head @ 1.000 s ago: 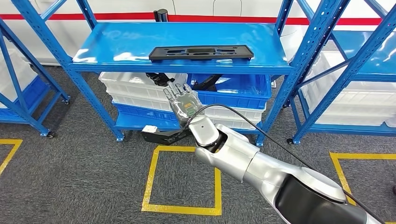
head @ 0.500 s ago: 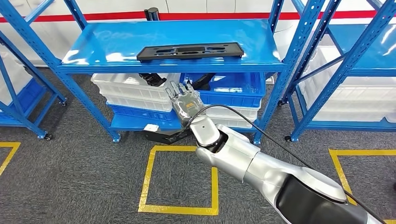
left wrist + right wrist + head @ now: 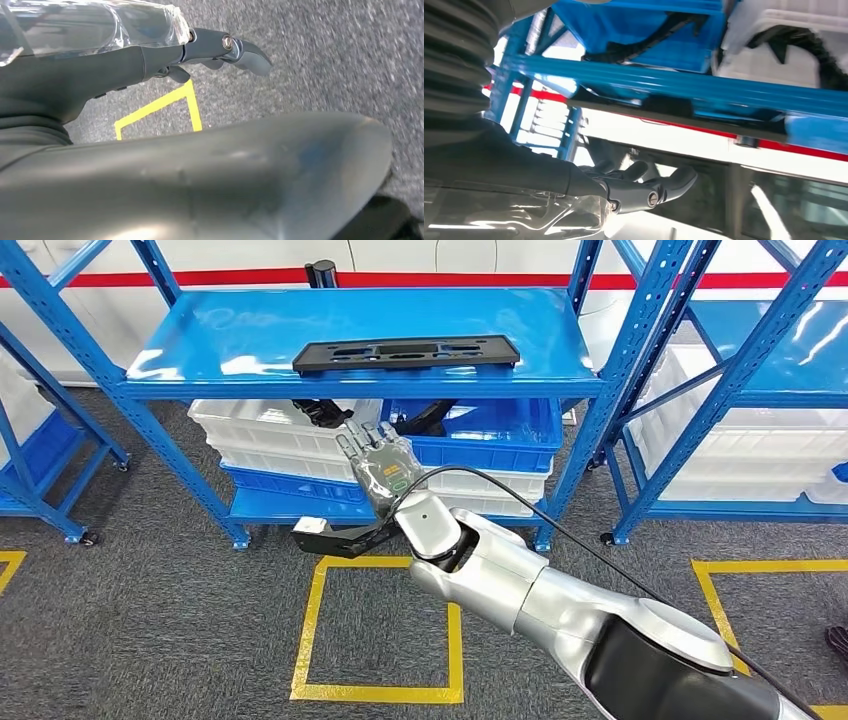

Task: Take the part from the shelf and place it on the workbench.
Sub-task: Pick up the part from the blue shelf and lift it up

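The part, a long flat black plate with cut-outs (image 3: 405, 352), lies on the blue upper shelf (image 3: 250, 330). My right hand (image 3: 378, 462) is raised in front of the shelf, below its front edge and below the part, fingers spread, holding nothing. In the right wrist view the right hand (image 3: 634, 187) holds its fingers out straight, with the blue shelf edge (image 3: 674, 82) beyond them. My left hand (image 3: 200, 45) hangs over the grey carpet with its fingers loosely extended and nothing in them.
White bins (image 3: 270, 430) and blue bins (image 3: 500, 435) fill the lower shelf. Blue uprights (image 3: 590, 440) flank the bay, with more racks on either side. A yellow taped square lies on the floor.
The whole picture has shifted, so the camera has moved and the shelf sits a little lower and to the left. My right hand stays open below the shelf edge.
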`<state>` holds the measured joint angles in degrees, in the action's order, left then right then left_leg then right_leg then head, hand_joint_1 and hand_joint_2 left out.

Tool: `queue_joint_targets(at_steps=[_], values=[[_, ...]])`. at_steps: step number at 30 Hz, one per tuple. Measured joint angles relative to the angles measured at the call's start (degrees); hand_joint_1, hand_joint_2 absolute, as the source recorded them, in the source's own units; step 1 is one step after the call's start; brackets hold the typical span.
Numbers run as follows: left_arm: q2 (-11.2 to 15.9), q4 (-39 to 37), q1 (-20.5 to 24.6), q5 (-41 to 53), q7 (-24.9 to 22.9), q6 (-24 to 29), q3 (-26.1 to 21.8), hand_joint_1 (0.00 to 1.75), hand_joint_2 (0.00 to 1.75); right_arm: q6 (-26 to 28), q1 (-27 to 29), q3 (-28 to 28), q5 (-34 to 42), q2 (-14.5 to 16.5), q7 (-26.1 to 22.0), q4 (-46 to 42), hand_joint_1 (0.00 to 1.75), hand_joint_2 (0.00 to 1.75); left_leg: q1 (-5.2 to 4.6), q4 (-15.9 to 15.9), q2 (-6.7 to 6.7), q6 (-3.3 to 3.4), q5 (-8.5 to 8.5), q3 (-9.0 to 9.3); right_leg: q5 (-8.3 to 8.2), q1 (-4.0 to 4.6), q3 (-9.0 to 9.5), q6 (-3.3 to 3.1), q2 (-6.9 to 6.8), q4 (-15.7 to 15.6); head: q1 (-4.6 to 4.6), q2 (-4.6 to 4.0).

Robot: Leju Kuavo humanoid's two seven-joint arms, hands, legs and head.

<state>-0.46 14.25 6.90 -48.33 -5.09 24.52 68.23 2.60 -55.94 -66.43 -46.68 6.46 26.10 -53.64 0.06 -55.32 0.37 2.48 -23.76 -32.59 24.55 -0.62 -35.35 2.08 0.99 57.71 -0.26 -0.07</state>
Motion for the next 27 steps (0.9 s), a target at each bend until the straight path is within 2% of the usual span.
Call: queue_joint_targets(at_steps=[1, 2, 4, 5, 6, 7, 9, 10, 11, 14, 15, 17, 19, 20, 21, 22, 24, 25, 26, 27], values=[[-0.01, -0.01, 0.01, -0.11, 0.04, 0.14, -0.01, 0.0, 0.0, -0.05, 0.02, -0.07, -0.1, 0.02, -0.08, 0.01, 0.0, 1.75, 0.14, 0.21, 0.03, 0.21, 0.2, 0.12, 1.22, 0.02, -0.71, 0.19, -0.1, 1.77, 0.02, 0.0], [-0.03, -0.01, 0.02, -0.24, 0.07, 0.27, -0.01, 0.0, 0.0, -0.11, 0.11, -0.17, -0.14, 0.03, -0.16, 0.01, 0.0, 1.75, 0.21, 0.32, 0.06, 0.41, 0.32, 0.19, 3.01, 0.01, -1.99, 0.33, -0.21, 4.81, 0.05, -0.01], [-0.05, -0.02, -0.01, -0.48, 0.1, 0.41, -0.01, 0.0, 0.0, -0.26, 0.46, -0.43, -0.15, 0.04, -0.26, 0.04, 0.0, 1.75, 0.13, 0.32, 0.08, 0.63, 0.36, 0.17, 6.53, 0.03, -5.42, 0.52, -0.29, 12.52, 0.07, -0.01], [-0.07, -0.02, -0.05, -0.56, 0.11, 0.43, -0.01, 0.0, 0.0, -0.31, 0.72, -0.57, -0.15, 0.03, -0.31, 0.07, 0.0, 1.75, 0.11, 0.31, 0.08, 0.63, 0.36, 0.17, 7.21, 0.03, -6.64, 0.58, -0.31, 15.13, 0.07, -0.01], [-0.08, -0.02, -0.09, -0.61, 0.11, 0.45, -0.01, 0.0, 0.0, -0.34, 0.92, -0.72, -0.14, 0.03, -0.37, 0.11, 0.0, 1.75, 0.1, 0.29, 0.07, 0.62, 0.35, 0.18, 6.75, 0.02, -6.84, 0.61, -0.34, 15.57, 0.07, -0.01], [-0.09, -0.02, -0.1, -0.65, 0.13, 0.47, -0.01, 0.0, 0.0, -0.37, 1.05, -0.86, -0.14, 0.04, -0.42, 0.15, 0.0, 1.75, 0.1, 0.27, 0.04, 0.59, 0.32, 0.24, 5.3, 0.0, -5.91, 0.6, -0.42, 13.67, 0.07, 0.0], [-0.1, -0.02, -0.07, -0.68, 0.15, 0.51, -0.02, 0.0, 0.0, -0.36, 1.09, -1.05, -0.14, 0.09, -0.6, 0.25, 0.0, 1.75, 0.0, 0.08, -0.03, 0.33, 0.12, 0.32, 1.62, -0.02, -1.88, 0.48, -0.74, 5.65, 0.07, -0.01], [-0.11, -0.02, -0.05, -0.69, 0.16, 0.51, -0.02, 0.0, 0.0, -0.35, 1.07, -1.1, -0.14, 0.18, -0.74, 0.29, 0.0, 1.75, -0.16, -0.12, -0.04, 0.13, -0.03, 0.25, 0.46, -0.01, -0.26, 0.3, -0.88, 2.23, 0.05, -0.01], [-0.11, -0.02, -0.04, -0.7, 0.16, 0.51, -0.02, 0.0, 0.0, -0.34, 1.09, -1.13, -0.14, 0.27, -0.87, 0.34, 0.0, 1.75, -0.31, -0.27, -0.03, -0.08, -0.15, 0.14, -0.05, 0.05, 0.67, 0.08, -0.95, 0.18, 0.03, -0.01], [-0.08, -0.02, -0.08, -0.67, 0.2, 0.55, -0.02, 0.0, 0.0, -0.27, 1.16, -1.24, -0.14, 0.48, -1.11, 0.48, 0.0, 1.75, -0.33, -0.57, 0.1, -0.54, -0.39, -0.14, -0.22, 0.09, 0.83, -0.7, -0.78, -0.76, 0.01, 0.0], [-0.07, -0.03, -0.07, -0.64, 0.26, 0.57, -0.02, 0.0, 0.0, -0.22, 1.13, -1.26, -0.14, 0.55, -1.18, 0.51, 0.0, 1.75, -0.23, -1.34, 0.11, -0.81, -0.97, -0.46, -0.3, -0.04, 0.84, -0.95, -0.74, -0.81, -0.03, 0.0], [-0.04, -0.04, -0.03, -0.62, 0.42, 0.61, -0.02, 0.0, 0.0, -0.15, 1.06, -1.27, -0.14, 0.79, -1.32, 0.57, 0.0, 1.75, 0.08, -6.19, 0.06, -1.59, -3.76, -2.58, -0.4, -0.32, 0.83, -1.32, -0.72, -0.88, -0.14, -0.01], [-0.04, -0.04, -0.06, -0.61, 0.53, 0.62, -0.02, 0.0, 0.0, -0.13, 1.11, -1.34, -0.14, 0.93, -1.43, 0.64, 0.0, 1.75, 0.44, -14.26, 0.05, -2.29, -7.24, -6.26, -0.4, -0.36, 0.78, -1.46, -0.7, -0.87, -0.22, -0.02], [-0.04, -0.04, -0.11, -0.61, 0.55, 0.62, -0.02, 0.0, 0.0, -0.13, 1.19, -1.38, -0.14, 0.93, -1.45, 0.69, 0.0, 1.75, 0.62, -17.09, 0.05, -2.48, -8.02, -7.67, -0.39, -0.37, 0.77, -1.46, -0.7, -0.86, -0.24, -0.02], [-0.04, -0.04, -0.16, -0.61, 0.55, 0.62, -0.02, 0.0, 0.0, -0.13, 1.24, -1.42, -0.14, 0.94, -1.47, 0.75, 0.0, 1.75, 0.75, -17.79, 0.05, -2.58, -7.71, -8.12, -0.39, -0.41, 0.78, -1.45, -0.68, -0.86, -0.24, -0.02], [-0.04, -0.04, -0.18, -0.61, 0.56, 0.62, -0.02, 0.0, 0.0, -0.12, 1.25, -1.43, -0.14, 0.97, -1.48, 0.81, 0.0, 1.75, 0.86, -16.01, 0.05, -2.62, -6.35, -7.4, -0.38, -0.47, 0.81, -1.43, -0.64, -0.85, -0.24, -0.02], [-0.04, -0.04, -0.15, -0.61, 0.6, 0.62, -0.02, 0.0, 0.0, -0.1, 1.14, -1.44, -0.14, 1.1, -1.49, 0.9, 0.0, 1.75, 0.97, -7.65, -0.01, -2.59, -2.5, -3.53, -0.38, -0.61, 0.9, -1.25, -0.55, -0.87, -0.24, -0.02], [-0.05, -0.04, -0.1, -0.6, 0.64, 0.62, -0.02, 0.0, 0.0, -0.07, 1.05, -1.44, -0.14, 1.19, -1.49, 0.92, 0.0, 1.75, 0.83, -3.88, -0.12, -2.41, -1.18, -1.77, -0.4, -0.6, 0.89, -1.01, -0.47, -0.89, -0.23, -0.01], [-0.05, -0.04, -0.06, -0.58, 0.7, 0.62, -0.02, 0.0, 0.0, -0.03, 0.97, -1.44, -0.14, 1.28, -1.5, 0.93, 0.0, 1.75, 0.65, -1.47, -0.22, -2.16, -0.52, -0.69, -0.45, -0.59, 0.85, -0.68, -0.42, -0.95, -0.22, -0.01], [-0.06, -0.04, -0.06, -0.56, 0.75, 0.62, -0.02, 0.0, 0.0, 0.0, 0.93, -1.44, -0.14, 1.35, -1.5, 0.97, 0.0, 1.75, 0.42, -0.4, -0.32, -1.83, -0.43, -0.27, -0.53, -0.58, 0.82, -0.32, -0.37, -1.05, -0.21, -0.01]])
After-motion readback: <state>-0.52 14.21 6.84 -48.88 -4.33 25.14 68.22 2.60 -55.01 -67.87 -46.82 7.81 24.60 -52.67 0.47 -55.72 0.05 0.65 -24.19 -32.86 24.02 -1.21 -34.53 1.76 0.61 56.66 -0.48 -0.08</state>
